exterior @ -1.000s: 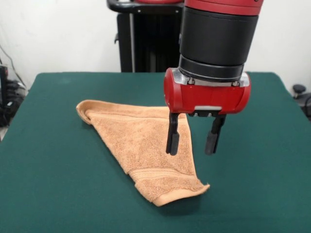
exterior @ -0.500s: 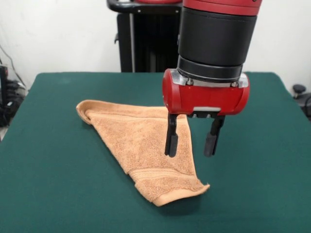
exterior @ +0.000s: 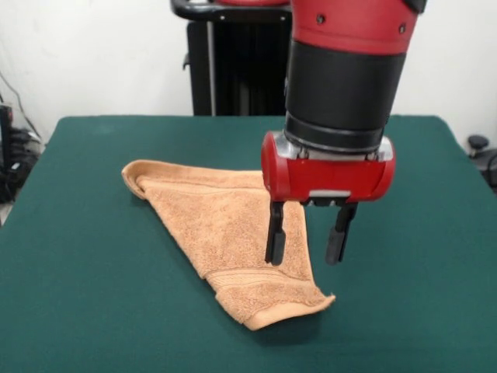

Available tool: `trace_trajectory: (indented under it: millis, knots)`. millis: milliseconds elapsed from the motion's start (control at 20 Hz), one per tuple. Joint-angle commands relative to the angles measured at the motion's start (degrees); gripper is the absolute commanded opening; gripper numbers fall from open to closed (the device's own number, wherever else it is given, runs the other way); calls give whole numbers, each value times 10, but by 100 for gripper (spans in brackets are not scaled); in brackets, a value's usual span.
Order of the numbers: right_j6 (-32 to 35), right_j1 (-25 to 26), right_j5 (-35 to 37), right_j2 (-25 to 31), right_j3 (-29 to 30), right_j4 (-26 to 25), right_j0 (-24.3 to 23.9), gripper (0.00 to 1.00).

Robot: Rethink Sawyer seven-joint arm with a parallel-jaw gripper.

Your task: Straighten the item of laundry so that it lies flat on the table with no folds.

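The orange-tan terry towel [exterior: 225,225] lies folded into a rough triangle on the dark green table [exterior: 93,311]. One corner points to the left rear, one to the front right. A woven band runs near the front corner. My gripper [exterior: 306,242] hangs open over the towel's right edge. One finger [exterior: 275,237] is in front of the cloth and the other is over bare table. It holds nothing. No label shows.
The black robot pedestal [exterior: 233,62] stands behind the table's far edge. Cables and dark gear [exterior: 12,155] sit at the left edge, and a dark object [exterior: 480,148] at the right edge.
The gripper has come down a little toward the towel and table. The towel has not moved.
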Motion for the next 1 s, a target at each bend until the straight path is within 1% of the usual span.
trace_trajectory:
  millis: [50,200,700,1000]
  knots:
    - [37,65,-1,52,26,1,9,100]
    - [43,66,-8,50,24,2,12,100]
    - [52,64,-46,48,45,1,13,100]
    - [68,71,-45,46,54,8,21,100]
